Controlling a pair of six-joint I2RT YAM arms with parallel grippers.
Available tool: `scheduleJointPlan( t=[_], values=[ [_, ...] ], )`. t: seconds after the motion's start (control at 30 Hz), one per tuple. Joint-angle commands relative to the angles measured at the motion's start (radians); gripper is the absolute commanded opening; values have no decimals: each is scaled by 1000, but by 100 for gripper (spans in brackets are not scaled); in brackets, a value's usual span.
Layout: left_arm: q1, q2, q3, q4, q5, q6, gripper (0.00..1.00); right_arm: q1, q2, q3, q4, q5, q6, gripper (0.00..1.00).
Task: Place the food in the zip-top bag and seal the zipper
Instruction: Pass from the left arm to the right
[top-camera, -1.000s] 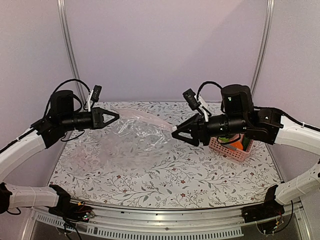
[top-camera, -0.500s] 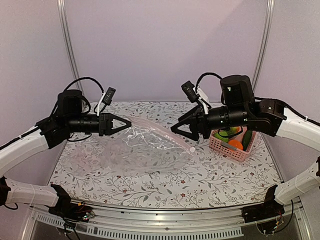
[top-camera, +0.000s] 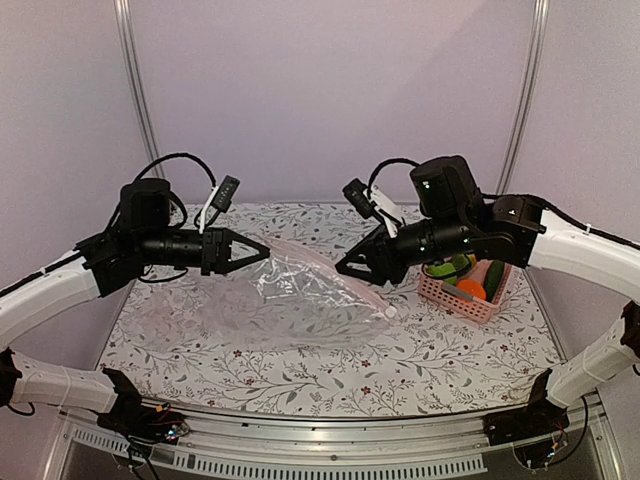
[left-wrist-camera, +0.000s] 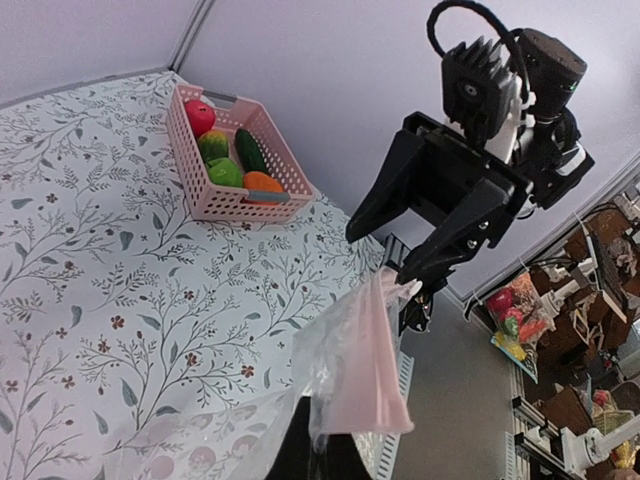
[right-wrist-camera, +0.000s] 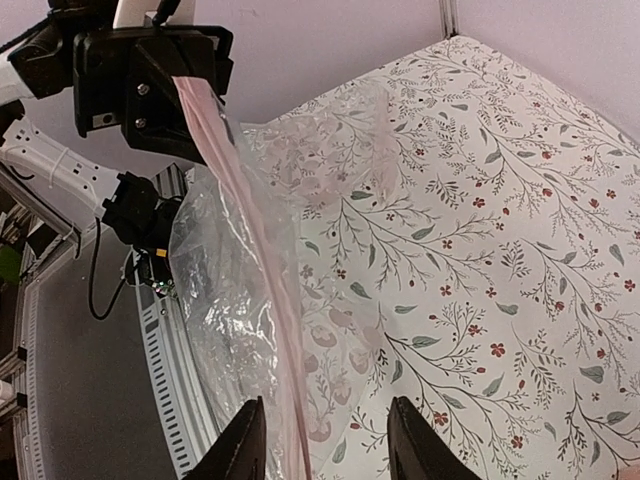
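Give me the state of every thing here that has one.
left gripper, shut on the zipper end
right gripper, open, zipper between its jaws
zipper, stretched between the grippers; sealed or not, cannot tell
zip-top bag, empty, one end lifted, rest draped on the table
food, in the basket, none bagged
basket, upright, on the table

My left fingers: cropped by wrist view's bottom edge.
Pink basket: half behind my right arm.
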Motion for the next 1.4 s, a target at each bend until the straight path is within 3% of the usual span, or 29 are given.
scheduleJointPlan(
  t=[0.0,0.3,0.63,1.13,1.23,1.37],
  values=[
    [-21,11,33,9,20,18,0,3,21,38,-27,22,-2,37],
    [-33,14,36,8,38,22,0,4,41,44,-26,-2,2,26],
    [-47,28,45,6,41,30,0,4,48,43,-15,-42,7,4],
    [-59,56,73,0,44,41,0,4,60,35,4,-80,4,15],
    [-59,58,73,0,44,40,0,4,59,34,8,-77,4,15],
    [-59,58,71,-5,42,43,0,3,55,33,14,-69,6,7]
  ],
)
